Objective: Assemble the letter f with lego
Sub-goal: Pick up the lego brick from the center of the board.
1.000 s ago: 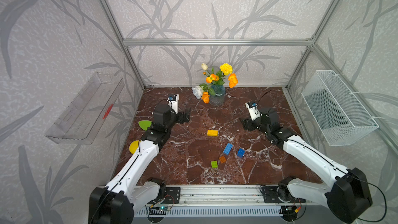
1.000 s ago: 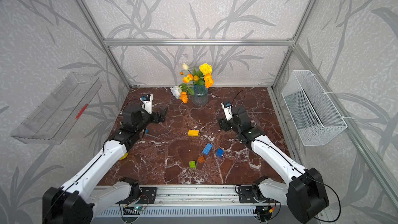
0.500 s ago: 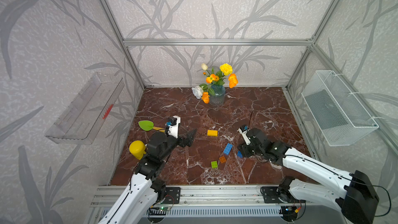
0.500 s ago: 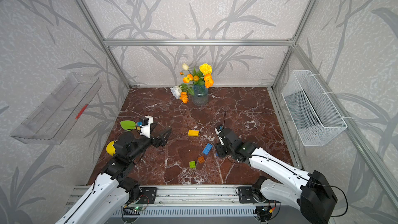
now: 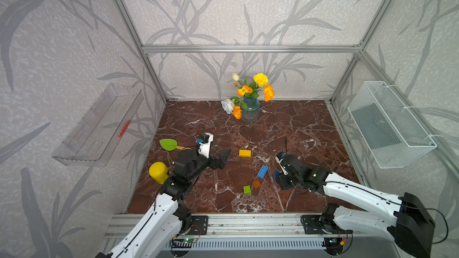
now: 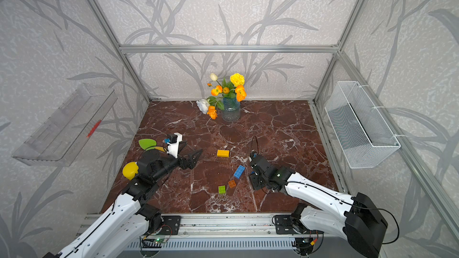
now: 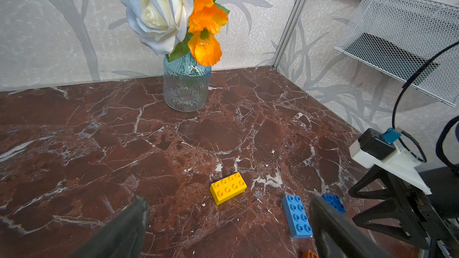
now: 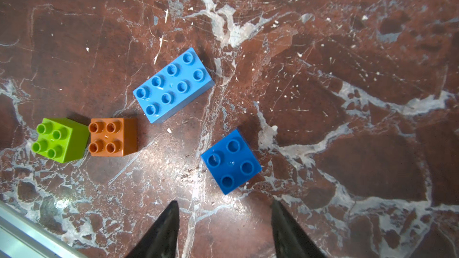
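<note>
Lego bricks [image 8: 173, 84], glossy studded plastic, loose on veined marble [image 8: 347, 70]; left gripper [image 7: 228, 201], right gripper [image 8: 224, 202] both spread.

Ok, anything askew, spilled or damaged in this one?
Nothing stands out. The yellow, long blue, small blue, orange and green bricks lie loose, studs up, none joined yet. The vase stands upright, nothing spilled.

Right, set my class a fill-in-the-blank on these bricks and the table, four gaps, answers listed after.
1. The small orange brick sits beside the small ____ brick.
2. With jaws open, the right gripper is nearest the short ____ brick.
3. The long yellow brick shows ____ studs on top.
4. The flowers stand in a glass ____.
Missing words: green; blue; eight; vase.
</note>
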You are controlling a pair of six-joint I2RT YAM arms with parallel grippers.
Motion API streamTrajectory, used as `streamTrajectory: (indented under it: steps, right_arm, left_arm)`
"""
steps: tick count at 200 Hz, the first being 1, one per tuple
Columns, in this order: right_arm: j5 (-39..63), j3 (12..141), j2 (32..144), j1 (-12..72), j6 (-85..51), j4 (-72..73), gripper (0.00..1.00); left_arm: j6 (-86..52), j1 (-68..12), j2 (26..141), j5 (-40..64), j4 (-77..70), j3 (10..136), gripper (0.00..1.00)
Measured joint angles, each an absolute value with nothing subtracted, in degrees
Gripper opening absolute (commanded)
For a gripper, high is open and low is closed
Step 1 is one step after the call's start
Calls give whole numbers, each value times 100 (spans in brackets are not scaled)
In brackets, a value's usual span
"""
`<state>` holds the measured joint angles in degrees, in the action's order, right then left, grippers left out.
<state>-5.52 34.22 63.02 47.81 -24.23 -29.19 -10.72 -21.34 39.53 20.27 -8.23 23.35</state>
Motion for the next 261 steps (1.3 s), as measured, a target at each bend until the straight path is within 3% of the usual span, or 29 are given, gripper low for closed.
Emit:
streamTrajectory:
  steps: [81, 158, 261]
  right_arm:
    - [-803, 3734, 7113, 4781, -2390, -2912, 68]
    - [-803, 3868, 7616, 4678, -2244, -2742, 53]
    - [-572, 3868, 7660, 4383, -2204, -2506, 42]
  left_arm:
    - [-1070, -2134, 3953, 2097, -810, 2340, 99]
    - [-1057, -2134, 3951, 2091, -773, 2340, 99]
    - [-1057, -2134, 3951, 2062, -770, 2340, 99]
